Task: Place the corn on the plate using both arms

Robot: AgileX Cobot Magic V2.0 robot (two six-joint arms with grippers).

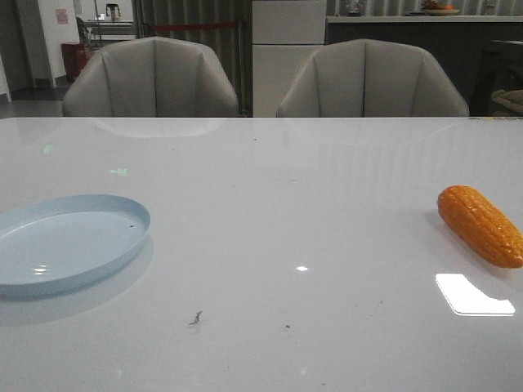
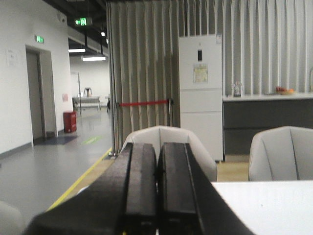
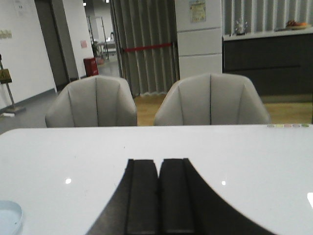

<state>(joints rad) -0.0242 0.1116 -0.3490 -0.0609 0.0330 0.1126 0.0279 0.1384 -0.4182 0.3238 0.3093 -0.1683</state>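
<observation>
Both end effectors, left and right, pressed together, empty; corn lies well apart.

The right gripper has its two black fingers pressed together, with only a thin dark seam between them and nothing held. Under and beyond the fingertips spreads the glossy white table, with small light glints on either side of the fingers. A pale blue sliver of the plate shows at the picture's edge, well apart from the fingers. Past the table's far edge, ahead of the fingertips, stand two grey chairs side by side.
</observation>
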